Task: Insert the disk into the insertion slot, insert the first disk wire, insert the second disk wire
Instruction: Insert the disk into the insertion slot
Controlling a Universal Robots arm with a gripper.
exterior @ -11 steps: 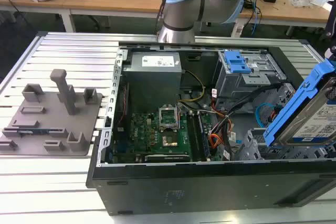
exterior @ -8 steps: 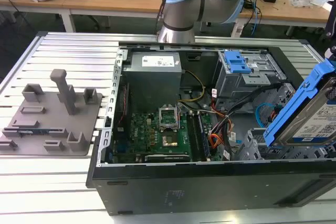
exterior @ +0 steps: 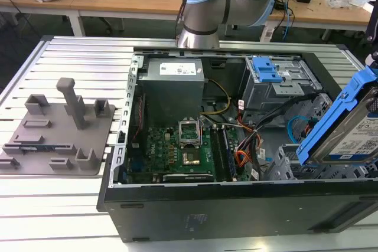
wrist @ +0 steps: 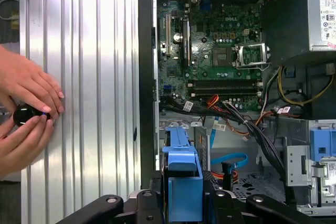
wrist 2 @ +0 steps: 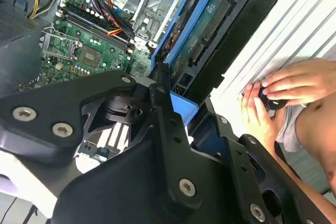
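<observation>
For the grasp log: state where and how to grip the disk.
By the upper end of its blue carrier, across the thin edges, coming from above the case: the disk stands tilted with that end uppermost, and the hand clamps there.

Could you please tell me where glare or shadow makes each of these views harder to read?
First wrist view: the ribbed table glares white in stripes, and the motherboard sits dimmer. Second wrist view: the table washes out, and the gripper holding the disk is a dark mass. Exterior view: even light, with the case front dark.
</observation>
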